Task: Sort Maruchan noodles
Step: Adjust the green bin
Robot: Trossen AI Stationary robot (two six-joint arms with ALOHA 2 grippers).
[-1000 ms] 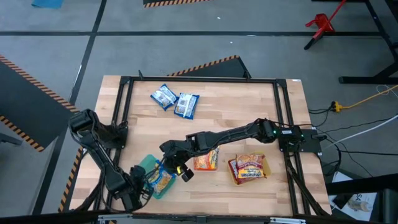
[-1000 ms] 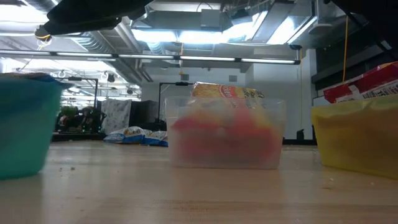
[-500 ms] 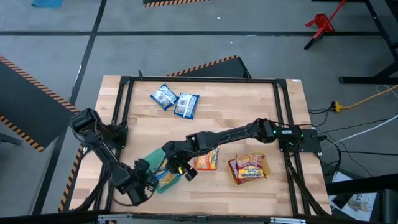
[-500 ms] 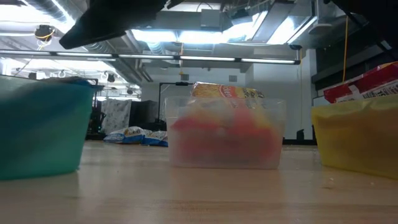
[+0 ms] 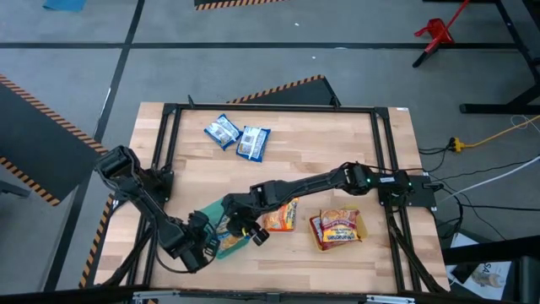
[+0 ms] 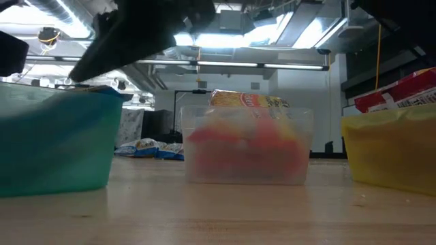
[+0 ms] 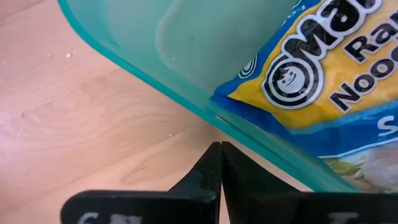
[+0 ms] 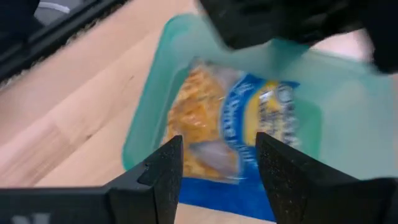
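A teal tray (image 5: 207, 219) (image 6: 54, 146) sits flat on the table's near left part and holds a blue-and-yellow Maruchan packet (image 5: 226, 241) (image 7: 311, 81) (image 8: 242, 118). My left gripper (image 5: 201, 243) (image 7: 219, 149) is shut and low at the tray's near-left side. My right gripper (image 5: 245, 226) (image 8: 217, 165) hangs open over the tray's right end, above the packet. Two blue-white packets (image 5: 224, 131) (image 5: 253, 142) lie flat near the far edge. My left gripper has its shut fingertips (image 7: 214, 155) against the outer wall of the teal tray (image 7: 214, 118), at its near-left side. The fingers come in low and nearly straight down from the table's near left. The tray stays flat on the table.
A clear tray (image 5: 280, 215) (image 6: 245, 146) holds orange packets right of the teal one. A yellow tray (image 5: 337, 228) (image 6: 392, 153) with red packets stands farther right. A black frame (image 5: 270, 108) rims the table. Bare wood lies in the middle.
My left gripper has moved along the table toward the right and a little toward the far edge, with its fingers shut. The teal tray with its packet has slid rightward ahead of it, closer to the clear tray and under my right gripper.
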